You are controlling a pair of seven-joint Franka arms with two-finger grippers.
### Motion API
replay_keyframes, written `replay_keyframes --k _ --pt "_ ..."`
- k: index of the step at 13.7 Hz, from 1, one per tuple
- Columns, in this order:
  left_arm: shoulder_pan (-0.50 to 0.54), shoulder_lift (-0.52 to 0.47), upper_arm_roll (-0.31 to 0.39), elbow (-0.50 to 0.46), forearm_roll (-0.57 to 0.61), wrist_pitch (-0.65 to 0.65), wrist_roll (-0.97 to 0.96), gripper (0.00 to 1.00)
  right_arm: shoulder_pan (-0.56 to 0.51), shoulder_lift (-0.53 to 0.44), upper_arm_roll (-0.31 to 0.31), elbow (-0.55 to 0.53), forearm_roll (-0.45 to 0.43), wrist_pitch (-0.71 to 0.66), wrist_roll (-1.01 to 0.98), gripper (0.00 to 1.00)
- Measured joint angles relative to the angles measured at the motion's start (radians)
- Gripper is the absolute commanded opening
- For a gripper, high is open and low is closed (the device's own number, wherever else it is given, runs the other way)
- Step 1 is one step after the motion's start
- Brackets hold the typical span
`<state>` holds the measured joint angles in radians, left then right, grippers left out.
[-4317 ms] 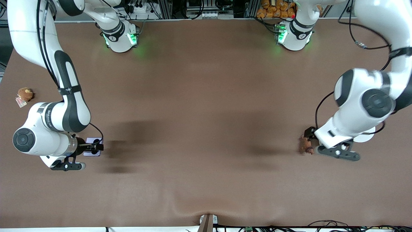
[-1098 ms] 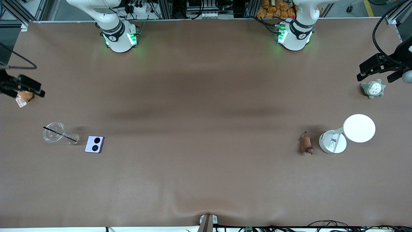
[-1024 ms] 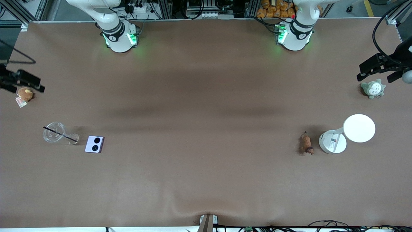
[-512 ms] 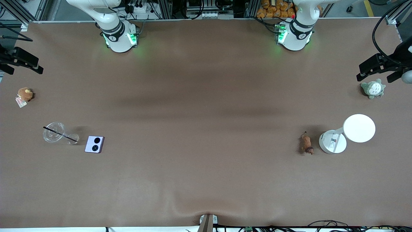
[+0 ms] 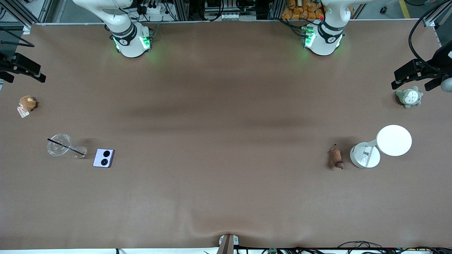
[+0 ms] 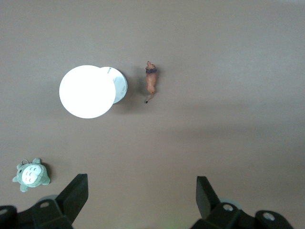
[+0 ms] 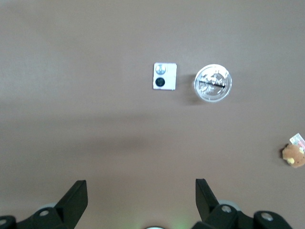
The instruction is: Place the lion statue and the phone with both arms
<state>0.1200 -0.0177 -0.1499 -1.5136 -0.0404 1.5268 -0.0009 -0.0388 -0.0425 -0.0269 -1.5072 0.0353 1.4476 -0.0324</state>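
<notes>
The lion statue [image 5: 336, 157], small and reddish-brown, lies on the table toward the left arm's end, beside a white lamp's base; it also shows in the left wrist view [image 6: 152, 82]. The phone [image 5: 103, 157], pale lavender with two black circles, lies toward the right arm's end beside a clear glass; the right wrist view [image 7: 165, 76] shows it too. My left gripper [image 5: 418, 76] [image 6: 141, 191] is open and empty, high over the table's edge by a grey-green plush. My right gripper [image 5: 21, 67] [image 7: 141, 191] is open and empty, high over the table's edge at its own end.
A white lamp [image 5: 393, 140] with a round base [image 5: 365, 155] stands beside the lion. A grey-green plush [image 5: 409, 97] lies farther from the camera. A clear glass with a black straw [image 5: 59, 148] lies beside the phone. A brown plush with a tag [image 5: 27, 103] lies near the table's edge.
The right gripper was low over the phone and the left, already open, higher over the lion; they have risen to the table's ends. In the last second the right gripper drifted off the brown plush toward the robots' side.
</notes>
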Motion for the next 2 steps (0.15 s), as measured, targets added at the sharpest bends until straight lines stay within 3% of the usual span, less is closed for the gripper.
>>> replay_keyframes --k 2 --pt "0.0 0.0 0.0 0.0 0.0 0.0 0.0 1.0 0.0 0.007 0.0 -0.004 0.0 0.027 0.0 1.0"
